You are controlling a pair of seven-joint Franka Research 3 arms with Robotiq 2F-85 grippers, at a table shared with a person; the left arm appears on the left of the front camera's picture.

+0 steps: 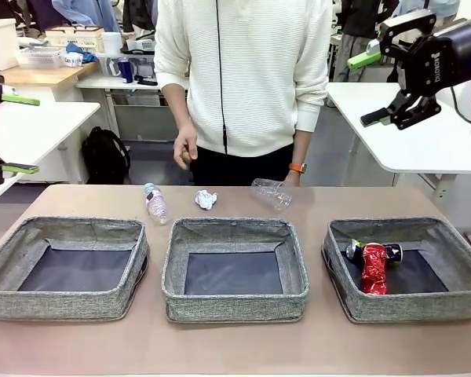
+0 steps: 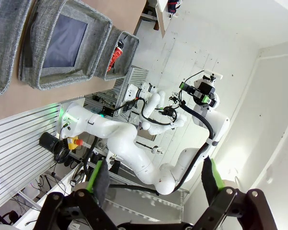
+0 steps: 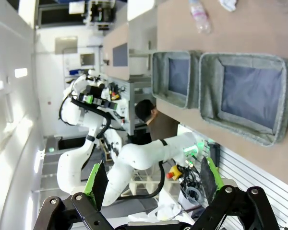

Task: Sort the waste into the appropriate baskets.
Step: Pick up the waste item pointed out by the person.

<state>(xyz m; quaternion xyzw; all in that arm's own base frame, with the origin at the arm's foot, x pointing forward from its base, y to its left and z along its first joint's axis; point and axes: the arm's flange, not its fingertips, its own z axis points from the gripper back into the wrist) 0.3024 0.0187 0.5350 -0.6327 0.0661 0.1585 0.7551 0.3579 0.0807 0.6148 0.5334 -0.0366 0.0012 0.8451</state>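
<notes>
the brand "robotiq" stands sideways on the black body of the right gripper (image 1: 367,89)

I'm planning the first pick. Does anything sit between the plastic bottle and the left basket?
Nothing visible. The bottle lies on bare table just past the left basket's far right corner; only that soft wall must be cleared. The person's hand hangs near the far edge.

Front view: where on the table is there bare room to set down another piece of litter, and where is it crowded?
Bare table runs along the near edge, before all three baskets. Also bare: behind the left basket, left of the bottle, and behind the right basket. Crowded: behind the middle basket, with bottle, crumpled paper and cup.
</notes>
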